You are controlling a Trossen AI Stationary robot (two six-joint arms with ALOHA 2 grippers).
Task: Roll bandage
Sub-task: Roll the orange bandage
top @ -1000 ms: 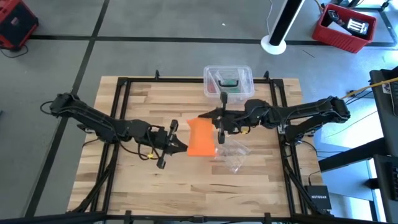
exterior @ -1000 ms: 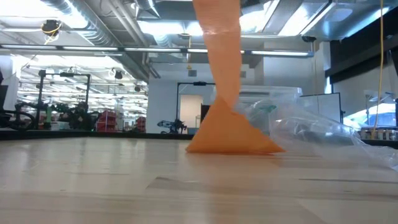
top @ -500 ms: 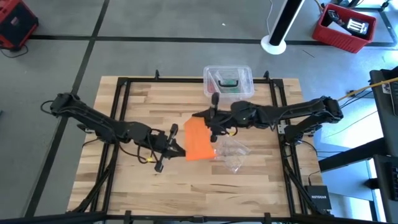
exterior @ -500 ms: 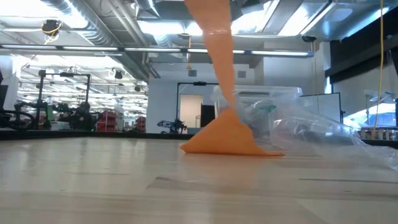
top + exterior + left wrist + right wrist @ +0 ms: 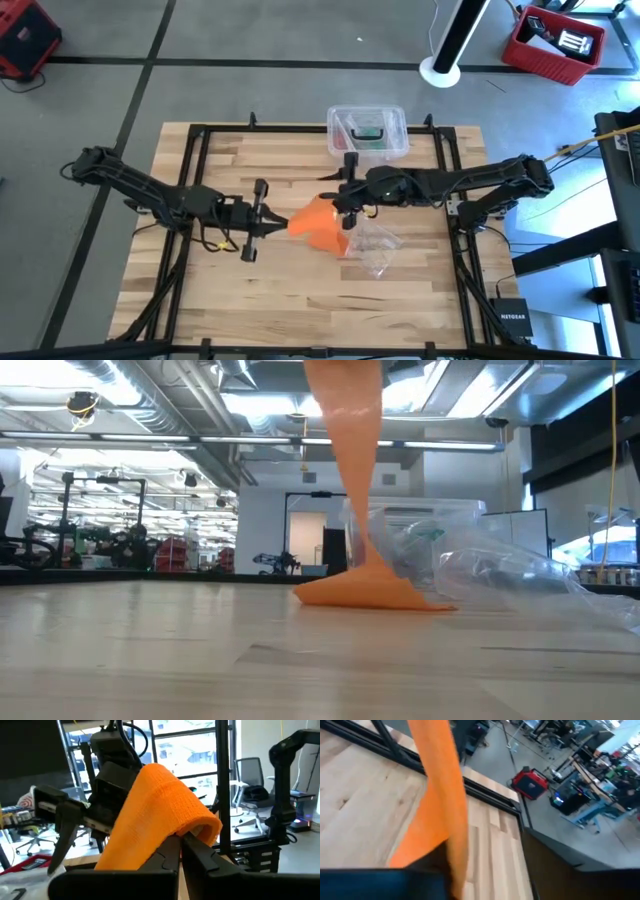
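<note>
**Pinching a soft orange band above a wooden table**

Looking down on a pale slatted wooden table [image 5: 200, 300] with a dark frame, set on a grey workshop floor, with lit shelving and ceiling ducts running off behind in the low view.

Clamping tight, with no gap between the jaws: the left gripper [image 5: 181, 840], shown in its wrist view biting one end of the bandage [image 5: 155, 810] so that the fabric is folding over the fingertips in a rounded hump. Hovering left of the table's centre in the high view, tips pointing toward the other arm.

Reaching in from the opposite side, the right gripper [image 5: 344, 208], just beside the far edge of the orange fabric; its jaws are opening.

Draping between the two grippers, then, the bandage [image 5: 318, 225]: rising out of the low view's top as a narrow strip and pooling in a flat fan on the wood near the middle. Not yet rolled.

Judging by the sag and creasing: light, limp, stretchy, not fragile, prone to twisting and bunching. Best taking hold across the full width near a free end, keeping slight tension while winding.

Lying just beside the pool, a crumpled clear wrapper [image 5: 375, 248]; standing at the far edge, a clear plastic box [image 5: 367, 131].
</note>
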